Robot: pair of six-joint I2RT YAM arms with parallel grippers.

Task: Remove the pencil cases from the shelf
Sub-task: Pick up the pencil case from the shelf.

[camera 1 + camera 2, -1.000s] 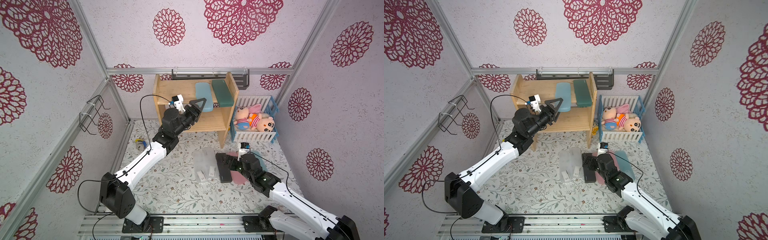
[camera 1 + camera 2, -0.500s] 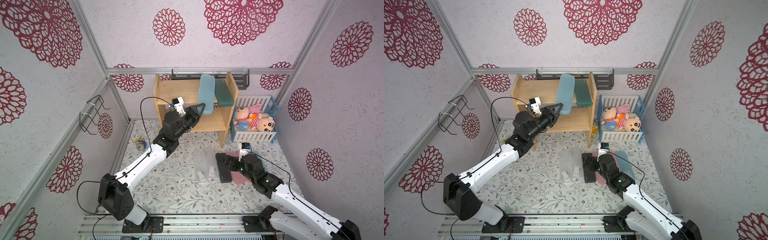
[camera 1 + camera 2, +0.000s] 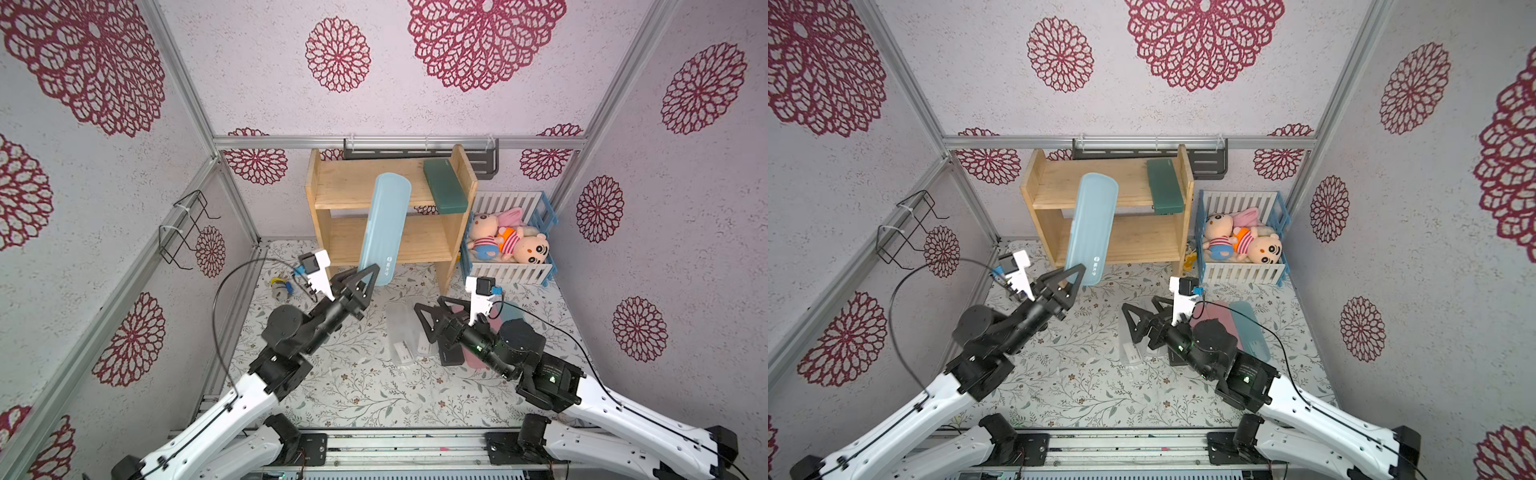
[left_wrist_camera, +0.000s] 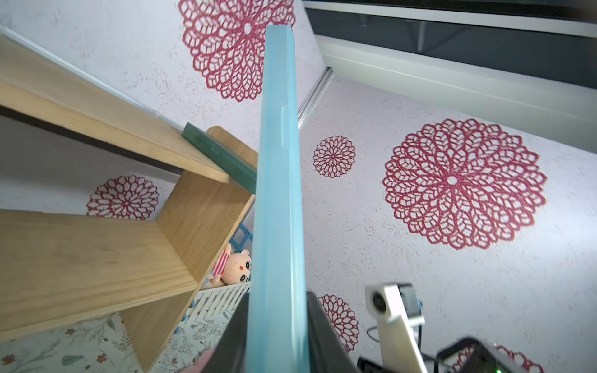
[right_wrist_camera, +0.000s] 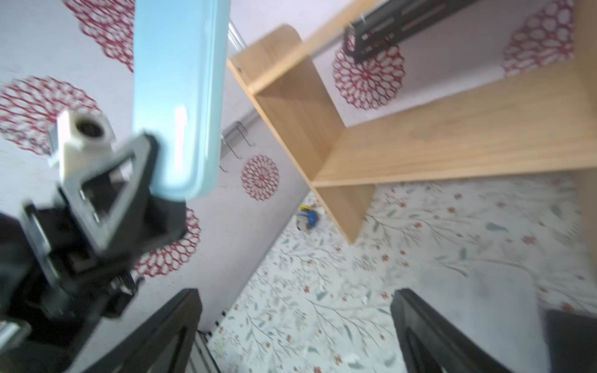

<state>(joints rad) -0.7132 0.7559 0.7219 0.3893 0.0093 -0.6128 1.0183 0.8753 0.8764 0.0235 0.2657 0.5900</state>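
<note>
Off the light wooden shelf (image 3: 353, 183) now, my left tool (image 3: 368, 279) pinches the long light-blue plastic pencil case (image 3: 384, 224); right tool (image 3: 430, 302) wide. I'd lower it slowly.

light blue case (image 3: 384, 228) lifted off shelf (image 3: 345, 183), left jaws clamped

Left arm: I reach from my base at 7 o'clock, elbow bent, forearm aimed toward 1 o'clock. My left gripper (image 3: 371, 275) is raised, jaws clamped on the near end of the light blue pencil case (image 3: 384, 228).

Right arm: I extend from 5 o'clock, wrist raised, pointing toward 10 o'clock. My right gripper (image 3: 430, 305) has its jaws spread wide and holds nothing.
</note>
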